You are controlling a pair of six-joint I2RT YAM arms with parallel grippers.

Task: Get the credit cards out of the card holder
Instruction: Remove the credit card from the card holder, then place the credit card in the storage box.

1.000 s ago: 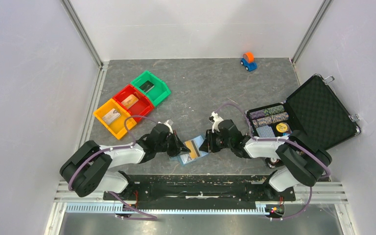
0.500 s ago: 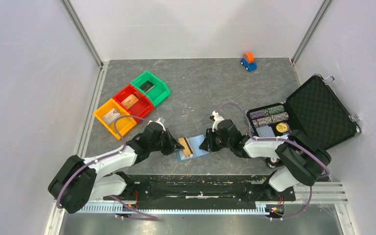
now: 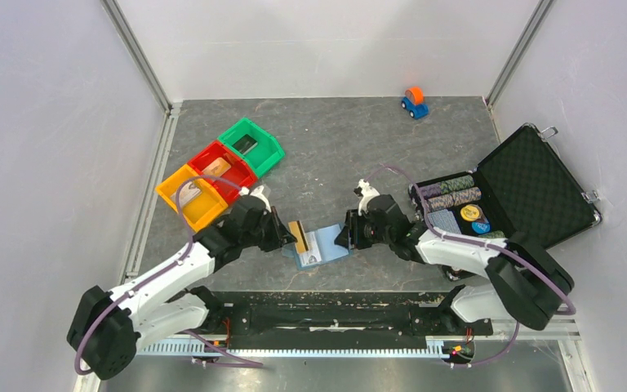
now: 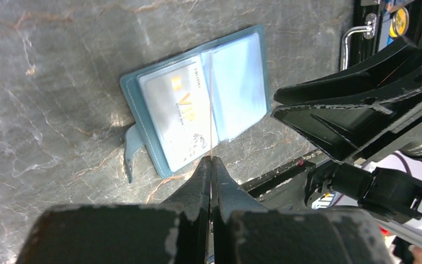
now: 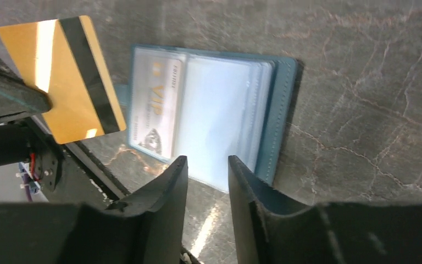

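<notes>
The left end effector [image 4: 210, 163], clamped on a gold credit card [image 5: 60, 77], has drawn it clear of the card holder [image 3: 322, 247] and swung it left. The holder lies open on the tabletop [image 3: 335, 147] with a VIP card [image 4: 178, 118] still pocketed, so more remain. The right end effector [image 5: 206, 162] sits at its right edge, fingers apart.

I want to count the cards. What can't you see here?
Right wrist view: gold plastic card shows only its striped back.
Wrist views: stacked sleeves of the slate-blue bifold card holder hide any cards underneath.
Top view: contents of the red plastic bin too small.
</notes>
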